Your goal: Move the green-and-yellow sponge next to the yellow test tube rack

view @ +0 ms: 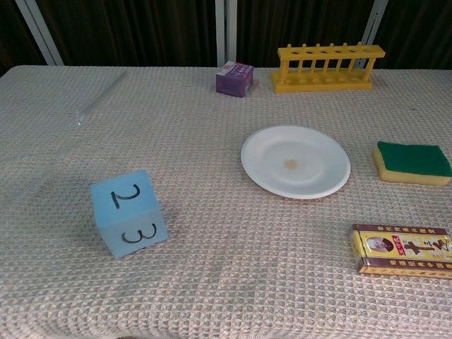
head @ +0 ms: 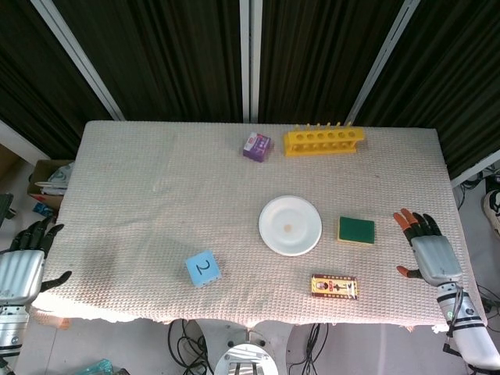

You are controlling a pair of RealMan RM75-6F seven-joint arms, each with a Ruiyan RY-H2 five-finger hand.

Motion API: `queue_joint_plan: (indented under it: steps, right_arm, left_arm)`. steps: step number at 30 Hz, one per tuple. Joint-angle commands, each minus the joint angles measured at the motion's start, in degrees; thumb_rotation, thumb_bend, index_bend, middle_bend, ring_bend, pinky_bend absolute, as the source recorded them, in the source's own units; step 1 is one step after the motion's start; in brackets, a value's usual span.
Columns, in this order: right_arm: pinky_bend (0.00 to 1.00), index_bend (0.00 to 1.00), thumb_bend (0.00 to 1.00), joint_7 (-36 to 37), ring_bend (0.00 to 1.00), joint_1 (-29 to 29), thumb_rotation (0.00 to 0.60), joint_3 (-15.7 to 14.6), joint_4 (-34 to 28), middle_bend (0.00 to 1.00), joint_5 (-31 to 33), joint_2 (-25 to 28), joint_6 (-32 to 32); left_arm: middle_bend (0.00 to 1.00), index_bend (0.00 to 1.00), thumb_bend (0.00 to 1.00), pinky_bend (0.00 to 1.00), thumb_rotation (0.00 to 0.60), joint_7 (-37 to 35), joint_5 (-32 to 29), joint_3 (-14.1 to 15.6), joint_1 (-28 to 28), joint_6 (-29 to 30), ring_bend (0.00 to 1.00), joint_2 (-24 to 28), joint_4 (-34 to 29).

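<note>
Sponge (head: 356, 230), green side up: I see it on the cloth just right of the white plate (head: 290, 225), well apart from the yellow test tube rack (head: 323, 141). My right hand (head: 425, 251): fingers spread, empty, near sponge. Left hand (head: 23, 264): empty, fingers apart.

Both hands empty, fingers spread: left hand (head: 19, 269), right hand (head: 428, 255).

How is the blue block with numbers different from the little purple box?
The blue block is plainly bigger than the purple box. The block is pale blue with a black 2 and 3 drawn on it; the box is purple with a white-printed top. The block sits near the front edge of the table, alone; the box sits at the far side, just beside the yellow test tube rack. Both are boxy shapes resting on the cloth, untouched by either hand.
</note>
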Motion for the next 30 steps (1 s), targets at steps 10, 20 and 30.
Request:
queue_joint_plan:
  steps: [10,20,30]
  right_arm:
    - [0.00,0.04,0.09,-6.04,0.00,12.12,0.600,3.91,6.54,0.12,16.32,-8.30,-16.01]
    - [0.00,0.16,0.12,-8.88,0.00,15.55,0.600,2.91,8.92,0.21,20.39,-11.22,-17.91]
    - [0.00,0.20,0.18,-13.05,0.00,16.92,0.600,1.15,8.39,0.25,22.35,-11.02,-16.15]
  left_arm:
    - [0.07,0.16,0.00,0.16,0.600,-1.18,-1.62,1.02,1.01,-1.29,0.08,1.08,-0.71]
    - [0.07,0.16,0.00,0.16,0.600,-1.77,-1.65,1.18,0.90,-2.14,0.08,1.32,-0.29]
    - [0.07,0.17,0.00,0.16,0.600,-2.29,-1.53,1.30,1.14,-2.11,0.08,1.75,-0.14]
